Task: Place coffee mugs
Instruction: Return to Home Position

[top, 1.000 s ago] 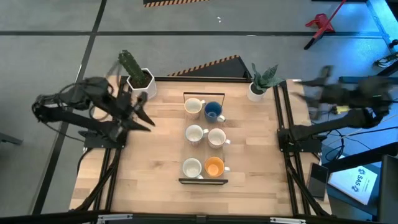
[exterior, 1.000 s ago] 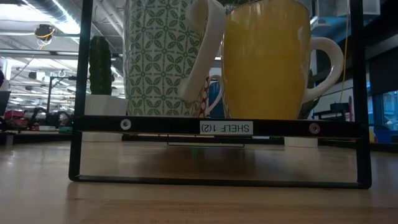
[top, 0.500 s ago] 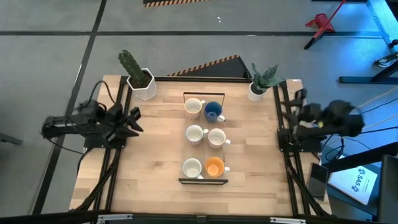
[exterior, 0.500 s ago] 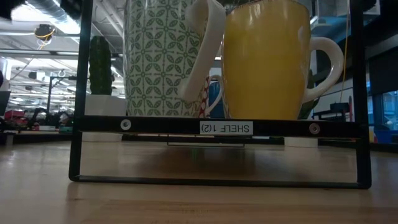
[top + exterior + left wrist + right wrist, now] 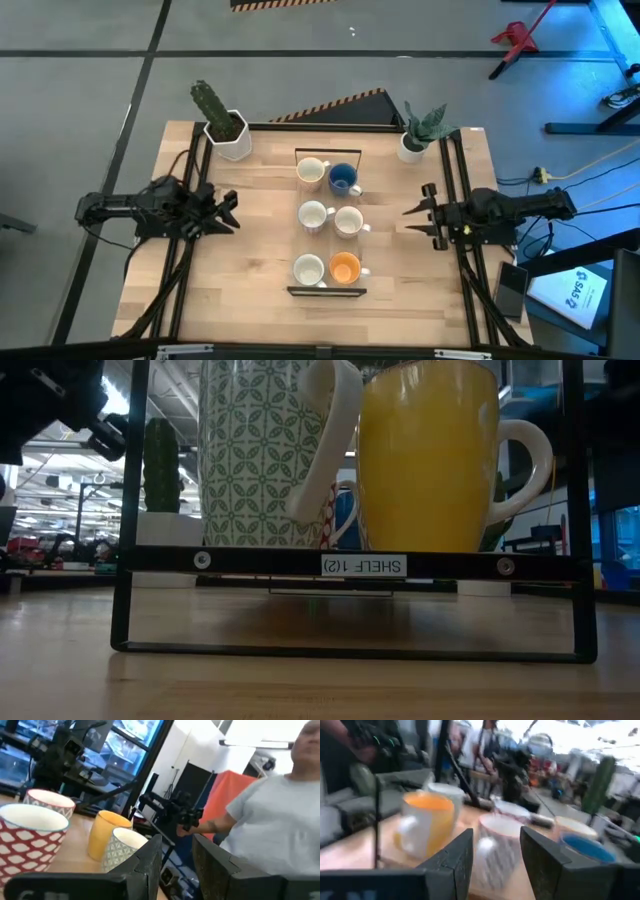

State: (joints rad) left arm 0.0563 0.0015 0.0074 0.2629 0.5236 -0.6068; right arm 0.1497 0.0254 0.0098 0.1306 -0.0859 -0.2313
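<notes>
Six coffee mugs stand in pairs inside a black wire shelf frame (image 5: 326,291) at the table's middle: cream (image 5: 312,171), blue (image 5: 343,179), two white (image 5: 313,214) (image 5: 347,221), white (image 5: 308,268) and orange (image 5: 344,268). In the low view the green-patterned mug (image 5: 260,450) and the orange mug (image 5: 430,455) rest on the labelled shelf bar (image 5: 365,565). My left gripper (image 5: 233,211) (image 5: 177,855) hovers open left of the frame, pointing at the mugs. My right gripper (image 5: 412,217) (image 5: 496,855) hovers open right of the frame, also facing them.
A white pot with a cactus (image 5: 225,130) stands at the far left corner and one with a leafy plant (image 5: 413,143) at the far right. Bare wood lies between each gripper and the frame. A person in a grey shirt (image 5: 270,830) shows beyond the table.
My right gripper has swung from beyond the table's right edge toward the left and near, and now points at the mugs. My left arm has come down, then settled level, facing the frame. The mugs have stayed put.
</notes>
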